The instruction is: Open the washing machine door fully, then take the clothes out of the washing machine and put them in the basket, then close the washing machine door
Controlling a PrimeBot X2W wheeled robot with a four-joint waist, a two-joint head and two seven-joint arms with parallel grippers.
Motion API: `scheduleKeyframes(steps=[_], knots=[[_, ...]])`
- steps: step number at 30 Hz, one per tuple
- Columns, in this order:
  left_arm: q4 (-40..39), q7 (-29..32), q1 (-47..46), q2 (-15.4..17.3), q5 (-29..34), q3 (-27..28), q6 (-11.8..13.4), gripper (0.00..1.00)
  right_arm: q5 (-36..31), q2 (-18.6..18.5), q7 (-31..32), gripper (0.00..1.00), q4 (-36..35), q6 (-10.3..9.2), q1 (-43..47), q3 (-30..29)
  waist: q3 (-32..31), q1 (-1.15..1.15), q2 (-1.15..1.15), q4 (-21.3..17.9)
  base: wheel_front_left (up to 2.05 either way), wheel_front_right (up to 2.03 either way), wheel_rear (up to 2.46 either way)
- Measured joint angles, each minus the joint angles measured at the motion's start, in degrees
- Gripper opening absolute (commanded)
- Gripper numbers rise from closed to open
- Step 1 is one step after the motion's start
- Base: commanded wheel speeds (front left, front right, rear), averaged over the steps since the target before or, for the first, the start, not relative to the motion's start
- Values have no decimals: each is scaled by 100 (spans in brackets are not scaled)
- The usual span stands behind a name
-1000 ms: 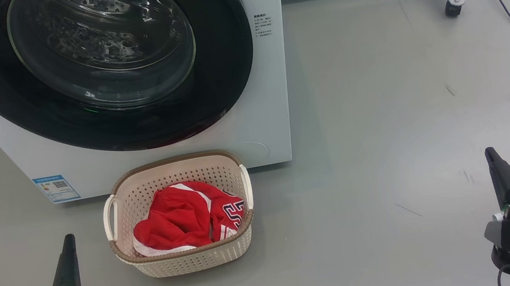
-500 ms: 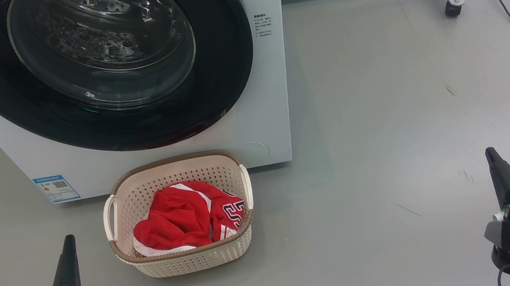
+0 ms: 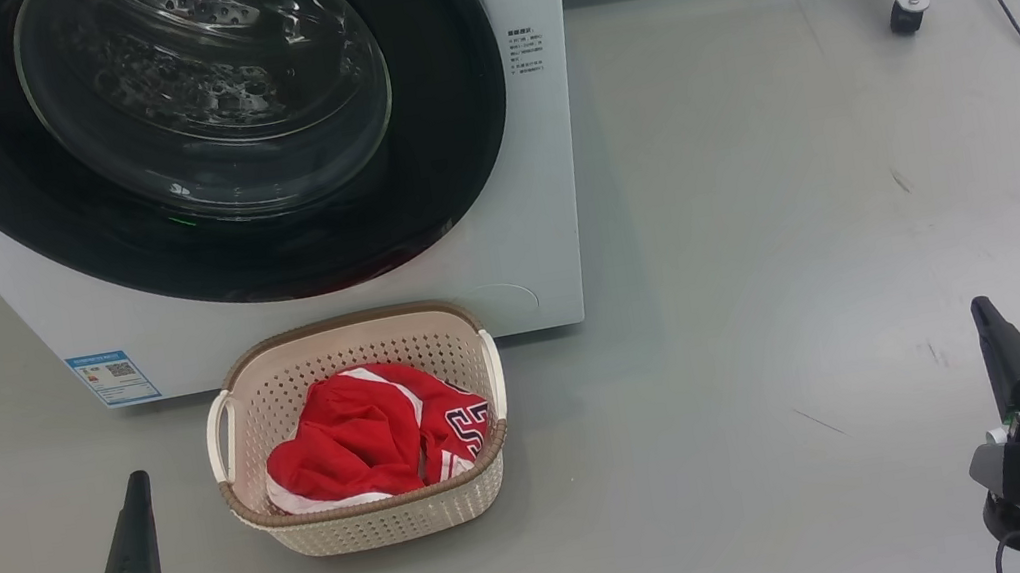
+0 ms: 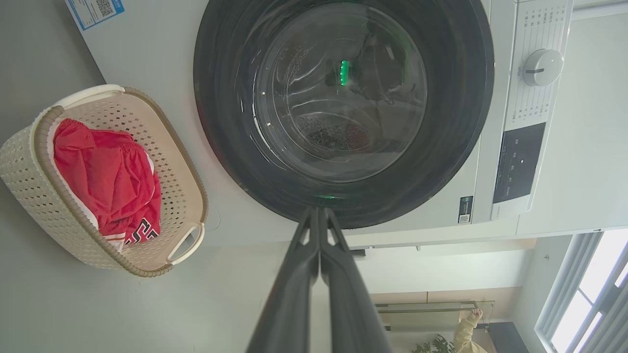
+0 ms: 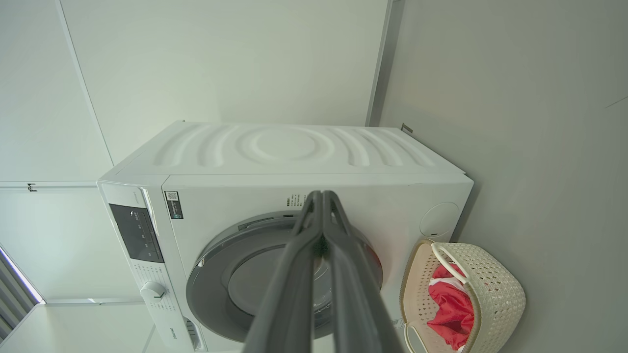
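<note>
Jerseys [image 3: 361,440], bright red with white trim and a dark navy, white-outlined number showing at one edge, lie crumpled in a heap inside the basket [image 3: 384,523]. The basket is cream perforated plastic with a brown woven-look rim and two pale side handles. It stands on the grey floor [image 3: 773,288] just in front of the washing machine [image 3: 551,220], below the washing machine door [image 3: 447,134]. That door sits shut against the white front, its thick glossy black rim ringing a bulging clear window through which the perforated drum shows. The left gripper [image 3: 138,481] hangs low to the basket's left, fingers pressed together on nothing. The right gripper [image 3: 981,309] is well off to the right, likewise closed and empty.
</note>
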Motion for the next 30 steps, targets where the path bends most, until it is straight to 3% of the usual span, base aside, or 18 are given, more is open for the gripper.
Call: scheduleKeyframes(steps=[30], knots=[[8,1,0,-1,0,20,-1,0,0,4,15,0,7,0,0,-9,0,0,0,0,0,0,0]])
